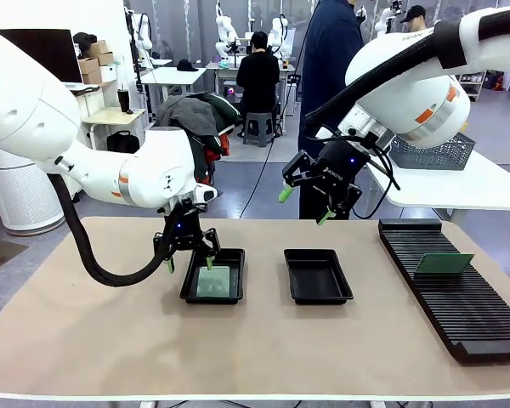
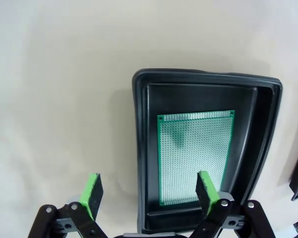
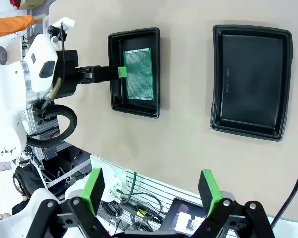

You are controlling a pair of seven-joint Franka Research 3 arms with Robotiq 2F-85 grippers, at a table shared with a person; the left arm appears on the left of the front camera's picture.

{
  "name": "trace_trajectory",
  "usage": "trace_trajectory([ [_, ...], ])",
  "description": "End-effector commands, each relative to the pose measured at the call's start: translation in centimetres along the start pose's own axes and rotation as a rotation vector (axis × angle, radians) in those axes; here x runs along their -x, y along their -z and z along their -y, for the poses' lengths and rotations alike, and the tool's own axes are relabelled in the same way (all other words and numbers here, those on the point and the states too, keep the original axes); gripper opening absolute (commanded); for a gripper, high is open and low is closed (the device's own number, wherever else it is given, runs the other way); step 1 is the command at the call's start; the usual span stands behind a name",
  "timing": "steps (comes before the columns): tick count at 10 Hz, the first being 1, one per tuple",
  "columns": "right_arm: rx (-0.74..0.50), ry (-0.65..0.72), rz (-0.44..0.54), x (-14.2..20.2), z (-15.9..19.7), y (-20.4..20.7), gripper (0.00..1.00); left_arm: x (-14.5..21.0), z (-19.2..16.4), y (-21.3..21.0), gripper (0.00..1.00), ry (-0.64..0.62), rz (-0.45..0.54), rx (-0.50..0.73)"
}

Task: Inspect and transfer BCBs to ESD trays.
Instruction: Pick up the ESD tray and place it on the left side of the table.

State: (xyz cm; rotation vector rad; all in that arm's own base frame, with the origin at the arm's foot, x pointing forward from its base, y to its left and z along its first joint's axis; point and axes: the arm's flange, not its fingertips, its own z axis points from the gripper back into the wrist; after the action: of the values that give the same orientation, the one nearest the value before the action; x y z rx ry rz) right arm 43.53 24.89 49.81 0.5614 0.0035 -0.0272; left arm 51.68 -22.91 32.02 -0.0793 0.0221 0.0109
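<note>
Your left gripper (image 1: 189,262) (image 2: 149,193) hangs released and empty over the left ESD tray (image 1: 238,274) (image 2: 141,148) (image 3: 115,69), straddling its left rim. A BCB (image 1: 212,281) (image 2: 194,156) (image 3: 139,74) lies flat inside the tray, its long axis running near to far. The right ESD tray (image 1: 317,276) (image 3: 251,79) holds nothing, and the embossed marking on its floor is too small to read. Your right gripper (image 1: 305,206) (image 3: 151,193) hovers released, high above the worktop (image 1: 110,340). A second BCB (image 1: 443,263) stands tilted in the black slotted rack (image 1: 459,314) at the right. A person (image 1: 327,68) stands at the far side.
</note>
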Motion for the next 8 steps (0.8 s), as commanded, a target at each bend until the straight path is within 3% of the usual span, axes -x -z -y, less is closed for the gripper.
trace_trajectory([
  [1, 0.013, 0.009, 0.002, -0.3, -0.3, 0.1, 1.00, 0.5, -0.2, 0.7, 1.00, -0.025, 0.039, -0.015],
  [4, 0.013, 0.009, 0.002, -0.3, -0.3, 0.1, 1.00, 0.6, -0.6, 1.5, 0.97, -0.021, 0.053, -0.011],
  [8, 0.013, 0.009, 0.002, -0.3, -0.3, 0.1, 1.00, 0.7, -0.8, 1.7, 0.80, -0.018, 0.081, -0.012],
])
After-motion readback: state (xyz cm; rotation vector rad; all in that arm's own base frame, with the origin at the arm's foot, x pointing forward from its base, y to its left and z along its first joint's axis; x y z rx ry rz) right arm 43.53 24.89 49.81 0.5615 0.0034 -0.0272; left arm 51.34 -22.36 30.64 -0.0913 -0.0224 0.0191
